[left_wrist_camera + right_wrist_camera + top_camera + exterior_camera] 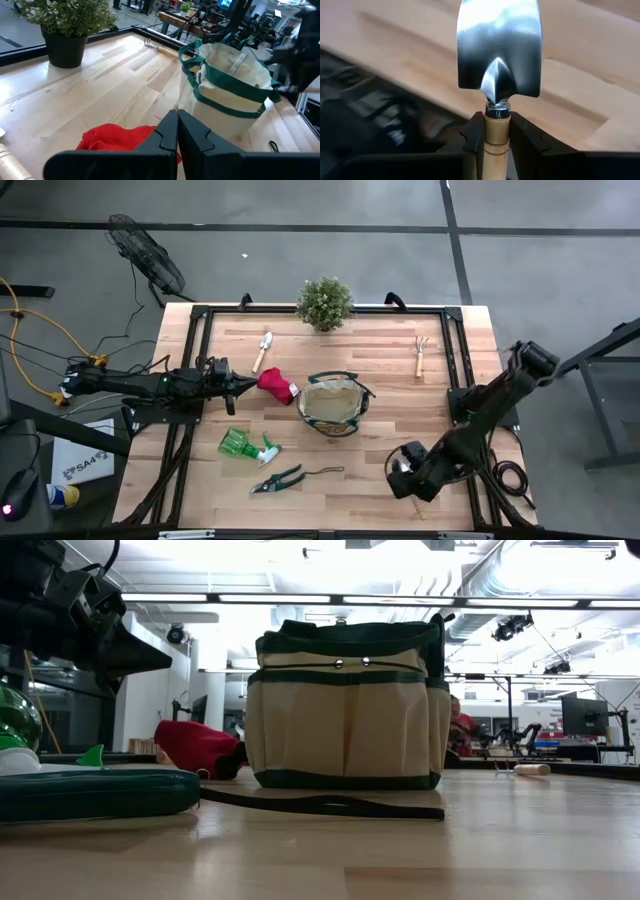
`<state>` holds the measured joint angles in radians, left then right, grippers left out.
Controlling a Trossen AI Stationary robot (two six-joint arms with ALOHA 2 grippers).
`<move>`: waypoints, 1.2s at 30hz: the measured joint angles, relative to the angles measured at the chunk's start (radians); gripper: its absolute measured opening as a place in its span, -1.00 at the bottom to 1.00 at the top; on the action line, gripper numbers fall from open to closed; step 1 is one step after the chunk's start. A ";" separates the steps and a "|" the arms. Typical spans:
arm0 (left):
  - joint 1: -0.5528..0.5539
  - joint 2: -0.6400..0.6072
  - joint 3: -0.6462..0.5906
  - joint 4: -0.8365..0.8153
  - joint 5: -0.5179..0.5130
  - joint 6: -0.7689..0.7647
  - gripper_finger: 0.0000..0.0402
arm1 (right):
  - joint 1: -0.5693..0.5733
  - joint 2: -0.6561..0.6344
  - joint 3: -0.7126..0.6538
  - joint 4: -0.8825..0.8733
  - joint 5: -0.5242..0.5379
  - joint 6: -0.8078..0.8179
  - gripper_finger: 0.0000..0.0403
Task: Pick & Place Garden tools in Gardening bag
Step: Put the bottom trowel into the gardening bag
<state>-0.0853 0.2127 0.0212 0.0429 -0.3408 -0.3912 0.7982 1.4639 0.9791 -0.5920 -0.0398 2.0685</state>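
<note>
Your table holds the following.

- Gardening bag (333, 406): upright near the table's middle, mouth open; nothing can be made out inside it.
- Red glove (278, 385): lying just beside the bag, on your left arm's side.
- Left gripper (252, 383): at the glove's edge, fingers (167, 134) pressed together and holding nothing; in the left wrist view their tips sit over the red fabric.
- Right gripper (496, 131): raised over the table's near right part, fingers clamped on the wooden handle of a trowel (498, 47), its shiny blade pointing forward from the wrist.
- Second trowel (264, 348): flat on the far left part of the table.
- Small rake (421, 355): flat on the far right part, well apart from the bag.
- Green spray bottle (246, 445): lying on its side, nearer you than the glove.
- Pruners (281, 479): near front edge, just beside the bottle.
- Potted plant (325, 303): at the far edge, centre.
</note>
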 joint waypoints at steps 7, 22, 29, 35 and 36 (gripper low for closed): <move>0.000 0.000 0.000 0.000 -0.006 0.000 -0.99 | 0.000 -0.180 0.002 0.007 0.126 -0.066 -0.72; 0.000 0.000 0.000 0.032 0.015 -0.067 -0.99 | -0.099 -0.280 0.002 0.048 0.416 -0.314 -0.72; 0.000 0.000 0.000 0.046 0.051 -0.142 -0.99 | -0.170 -0.280 0.002 0.087 0.388 -0.366 -0.72; 0.000 0.001 0.005 0.225 0.214 -0.025 -0.99 | -0.247 -0.280 0.002 0.115 0.311 -0.397 -0.72; -0.001 0.001 0.014 0.229 0.232 0.005 -0.99 | -0.265 -0.280 0.002 0.116 0.290 -0.398 -0.72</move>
<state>-0.0860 0.2134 0.0349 0.2714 -0.1084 -0.3857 0.5332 1.1839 0.9806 -0.4763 0.2503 1.6703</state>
